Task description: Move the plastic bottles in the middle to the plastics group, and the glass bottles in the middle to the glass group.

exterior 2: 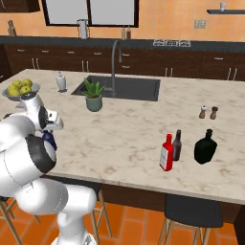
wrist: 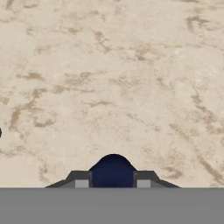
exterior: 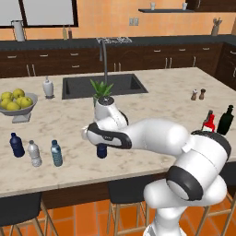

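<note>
Gripper (wrist: 113, 183) grasped the navy bottle (wrist: 113, 171).
It stood on the counter (exterior: 152, 99), well to the right of the teal bottle (exterior: 56, 153).

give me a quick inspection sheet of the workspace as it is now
surface: marble island counter, sink set in it
job's things: navy bottle between the fingertips; navy bottle at left, clear bottle and teal bottle in a row; red bottle beside the dark green-black bottle
clutter: fruit bowl, potted plant, shakers, brown bottle
grippers: gripper shut on navy bottle
cables: nothing seen
surroundings: stools, dark cabinets
</note>
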Available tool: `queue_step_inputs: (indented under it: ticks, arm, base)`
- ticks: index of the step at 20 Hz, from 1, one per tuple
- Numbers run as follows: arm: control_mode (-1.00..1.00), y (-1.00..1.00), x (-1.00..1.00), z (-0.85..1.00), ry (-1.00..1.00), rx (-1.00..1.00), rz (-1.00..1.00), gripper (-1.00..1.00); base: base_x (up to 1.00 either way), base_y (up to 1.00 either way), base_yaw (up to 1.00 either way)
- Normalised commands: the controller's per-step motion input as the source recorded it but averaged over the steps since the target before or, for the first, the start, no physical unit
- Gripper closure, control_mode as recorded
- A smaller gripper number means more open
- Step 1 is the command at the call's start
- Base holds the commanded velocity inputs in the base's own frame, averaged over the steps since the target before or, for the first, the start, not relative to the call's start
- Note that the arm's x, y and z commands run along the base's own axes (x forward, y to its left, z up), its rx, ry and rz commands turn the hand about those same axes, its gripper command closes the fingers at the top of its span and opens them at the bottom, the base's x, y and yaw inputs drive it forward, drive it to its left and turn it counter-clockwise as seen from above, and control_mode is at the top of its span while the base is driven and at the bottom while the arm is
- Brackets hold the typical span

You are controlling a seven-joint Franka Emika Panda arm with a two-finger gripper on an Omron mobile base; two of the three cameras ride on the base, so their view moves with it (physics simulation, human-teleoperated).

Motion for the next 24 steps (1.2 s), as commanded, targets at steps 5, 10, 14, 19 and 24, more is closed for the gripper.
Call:
queue_step_inputs:
  ticks: [5,10,14,19,24]
  arm:
    - [-1.00,0.76,0.01,0.05,0.00,0.01,0.04,1.00]
    - [-1.00,0.51,0.08,-0.10,0.00,0.01,0.04,1.00]
    - [-1.00,0.29,0.17,-0.17,0.00,0.06,0.02,1.00]
    - [-1.00,0.17,0.14,-0.18,0.00,0.10,0.05,1.00]
    - [-1.00,0.23,0.07,-0.16,0.00,0.11,0.05,1.00]
  base:
    - [0.00,0.00,0.00]
    - [0.00,0.00,0.00]
    - [0.00,0.00,0.00]
    - [0.00,0.00,0.00]
    - [0.00,0.00,0.00]
